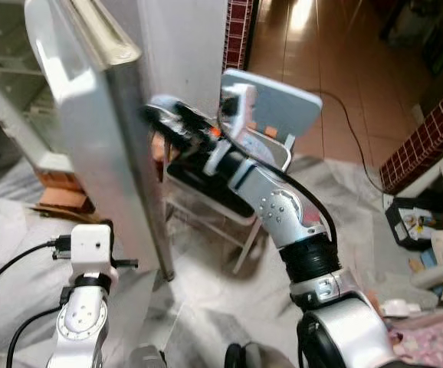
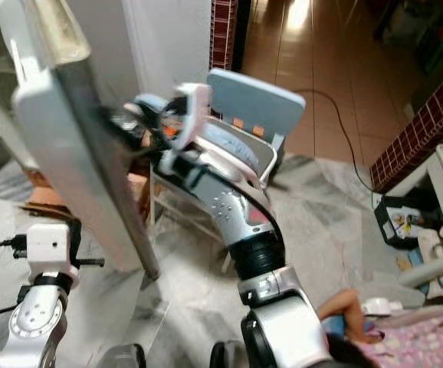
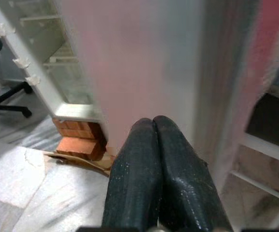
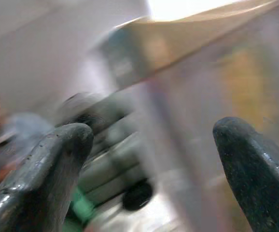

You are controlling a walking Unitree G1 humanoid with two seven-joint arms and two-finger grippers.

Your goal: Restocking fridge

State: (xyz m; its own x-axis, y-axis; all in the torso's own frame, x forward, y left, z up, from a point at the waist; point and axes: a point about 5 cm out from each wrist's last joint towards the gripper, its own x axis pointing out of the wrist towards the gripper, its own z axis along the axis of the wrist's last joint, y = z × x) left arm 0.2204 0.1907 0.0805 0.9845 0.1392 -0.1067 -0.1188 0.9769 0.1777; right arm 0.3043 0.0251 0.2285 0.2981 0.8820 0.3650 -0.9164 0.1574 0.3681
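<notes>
fridge door point(image 1: 103, 138) is seen edge-on, swung open, with the right claw point(image 1: 160, 116) reached up against its outer edge near mid-height; the fingers are spread apart, as the right wrist view shows, and whether they touch the door cannot be told through the blur. the step in hand is judged to be moving the door. it would be done well if the open fingers were kept flat against the edge, the push or pull were made along the door's swing and not against the hinge, and the chair point(image 1: 271, 107) just behind the door were kept clear of the arm. the left claw point(image 3: 154, 174) is held low beside the door's foot, its fingers pressed together on nothing. the door looks grey and smooth, with a white inner liner and pale shelves point(image 3: 48, 72) beyond it, resting above bricks point(image 3: 79, 142).
</notes>
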